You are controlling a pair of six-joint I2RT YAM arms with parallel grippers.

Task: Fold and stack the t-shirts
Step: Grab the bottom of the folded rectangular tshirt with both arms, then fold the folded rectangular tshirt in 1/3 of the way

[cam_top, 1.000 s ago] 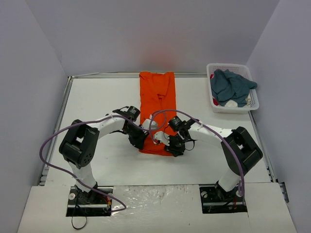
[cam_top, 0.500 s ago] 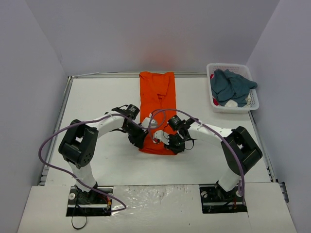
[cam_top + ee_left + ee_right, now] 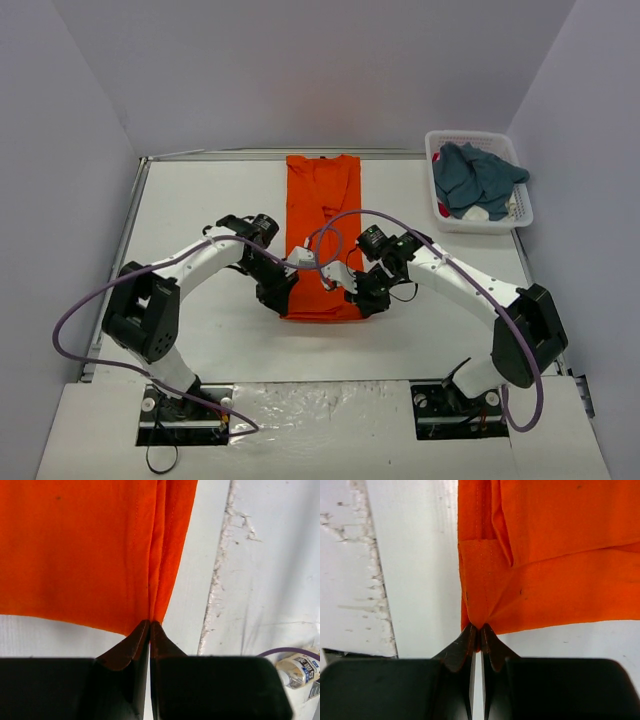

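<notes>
The orange t-shirt (image 3: pixel 322 215) lies as a long narrow strip down the middle of the table, folded lengthwise. My left gripper (image 3: pixel 283 297) is shut on its near left corner, seen pinched in the left wrist view (image 3: pixel 150 621). My right gripper (image 3: pixel 362 300) is shut on its near right corner, pinched in the right wrist view (image 3: pixel 479 626). Both corners are lifted a little off the table. The teal-blue t-shirt (image 3: pixel 478 176) lies crumpled in the white basket (image 3: pixel 439 215) at the back right.
The basket also holds a bit of white and red cloth. Purple cables loop from both arms over the near part of the shirt. A raised metal rail (image 3: pixel 130 215) runs along the table's left edge.
Both grippers have lifted the shirt's near end. The strip's far end has slid a little nearer and lies straighter.
</notes>
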